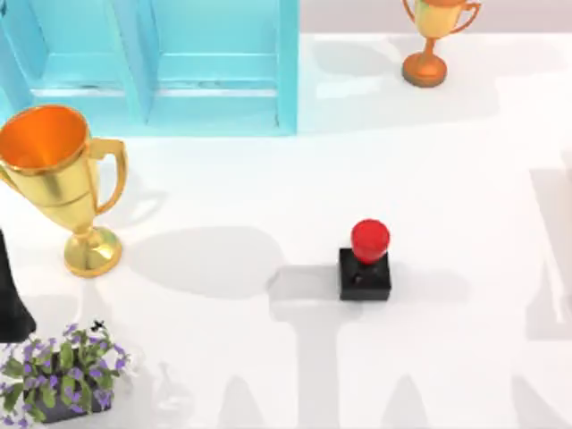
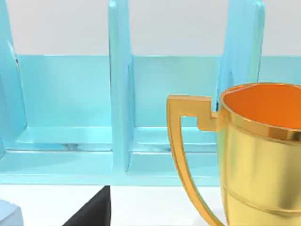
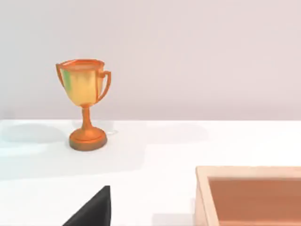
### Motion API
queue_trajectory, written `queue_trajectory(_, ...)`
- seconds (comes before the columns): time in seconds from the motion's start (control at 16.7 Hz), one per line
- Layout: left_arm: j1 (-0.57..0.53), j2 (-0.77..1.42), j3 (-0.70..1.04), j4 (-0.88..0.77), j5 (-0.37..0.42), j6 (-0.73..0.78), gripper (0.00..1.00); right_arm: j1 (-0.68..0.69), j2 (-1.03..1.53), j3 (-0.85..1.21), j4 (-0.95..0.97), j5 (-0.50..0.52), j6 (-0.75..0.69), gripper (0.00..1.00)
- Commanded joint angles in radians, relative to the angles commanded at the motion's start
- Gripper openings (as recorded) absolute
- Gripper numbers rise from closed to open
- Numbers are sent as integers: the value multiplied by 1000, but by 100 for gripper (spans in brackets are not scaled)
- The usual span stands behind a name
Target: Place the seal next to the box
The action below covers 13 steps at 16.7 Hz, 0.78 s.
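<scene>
- The seal point(image 1: 366, 261), a small stamp with a glossy red rounded knob on a black square block base, stands upright on the white table point(image 1: 465, 179), a little right of centre in the top view, with nothing touching it.
- A large shiny gold trophy cup with 2 handles point(image 1: 63, 183) stands at the table's left; the left wrist view has it close up point(image 2: 256, 155).
- Behind it sits a light-blue open rack with upright dividers point(image 1: 214, 67), also seen from the left wrist point(image 2: 120, 94).
- A smaller orange-gold trophy point(image 1: 433, 40) stands at the far right edge; the right wrist view shows it point(image 3: 84, 106) well apart from a tan wooden open box point(image 3: 249, 195).
- A pot of purple flowers with green leaves point(image 1: 63, 371) sits at the near left corner.
- I cannot tell the state of either gripper.
</scene>
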Motion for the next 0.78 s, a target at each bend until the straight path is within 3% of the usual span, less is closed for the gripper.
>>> queue_trajectory(0.36,0,0,0,0,0,0,100,34,94,91,-62,2,27,100)
queue_trajectory(0.78,0,0,0,0,0,0,100,183,564,518,-379,15,166,100)
